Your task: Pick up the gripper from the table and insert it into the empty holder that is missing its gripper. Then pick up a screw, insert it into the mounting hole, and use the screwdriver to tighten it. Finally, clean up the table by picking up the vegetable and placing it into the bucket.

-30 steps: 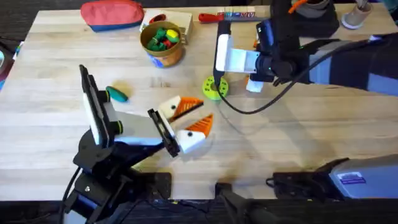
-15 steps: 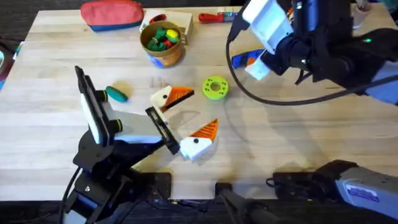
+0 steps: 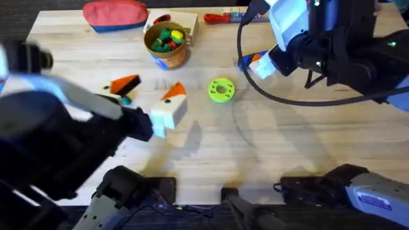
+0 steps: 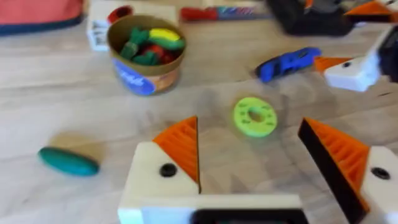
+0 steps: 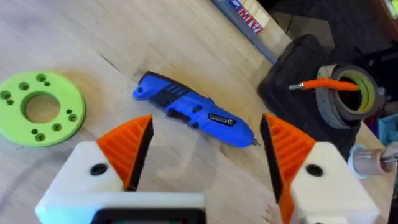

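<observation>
The left gripper point(image 4: 249, 127) hangs above the table with its white, orange-padded fingers point(image 4: 180, 146) spread wide and nothing between them. The bright green disc point(image 4: 255, 116) lies on the wood ahead of the gap. The vegetable point(image 4: 68, 162) lies off to one side of this gripper, outside its fingers, and the bucket point(image 4: 147, 53), full of toy pieces, stands farther ahead. The right gripper point(image 5: 205, 134) is also wide open and grips nothing. The screwdriver point(image 5: 193, 115) lies flat on the table just ahead of it, across the gap between its fingertips, with the green disc off to one side and a red-handled tool point(image 3: 223, 17) beyond.
</observation>
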Motion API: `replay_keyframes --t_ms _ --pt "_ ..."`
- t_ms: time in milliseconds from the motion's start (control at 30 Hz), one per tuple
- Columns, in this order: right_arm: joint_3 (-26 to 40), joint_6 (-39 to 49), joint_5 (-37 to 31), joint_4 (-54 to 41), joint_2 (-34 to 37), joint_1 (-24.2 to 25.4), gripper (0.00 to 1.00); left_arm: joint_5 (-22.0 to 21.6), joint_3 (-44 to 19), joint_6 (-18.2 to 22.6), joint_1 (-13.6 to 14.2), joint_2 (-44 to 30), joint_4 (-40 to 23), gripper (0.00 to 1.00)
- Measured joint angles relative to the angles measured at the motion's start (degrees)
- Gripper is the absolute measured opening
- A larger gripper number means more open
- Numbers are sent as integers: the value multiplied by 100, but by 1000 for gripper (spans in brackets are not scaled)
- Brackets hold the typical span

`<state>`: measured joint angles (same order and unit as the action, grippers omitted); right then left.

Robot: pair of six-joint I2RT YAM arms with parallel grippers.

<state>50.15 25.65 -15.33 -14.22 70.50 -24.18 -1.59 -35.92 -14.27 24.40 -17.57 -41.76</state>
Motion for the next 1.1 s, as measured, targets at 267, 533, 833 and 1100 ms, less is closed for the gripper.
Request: replay_keyframes --t_ms 267,533,833,1100 --pt "0 -39 6 0 0 -157 991 -874 -1733 -192 0 -2500 -1144 985" --pt "0 -42 7 0 0 -158 990 -793 -1972 -880 -839 -3469 -1584 985" --pt "0 -42 15 0 0 -158 991 -98 -1972 -1420 -3439 -4742 -1584 986" --pt "0 -42 15 0 0 -158 991 16 -1972 -1941 -4473 -5714 -1266 986"
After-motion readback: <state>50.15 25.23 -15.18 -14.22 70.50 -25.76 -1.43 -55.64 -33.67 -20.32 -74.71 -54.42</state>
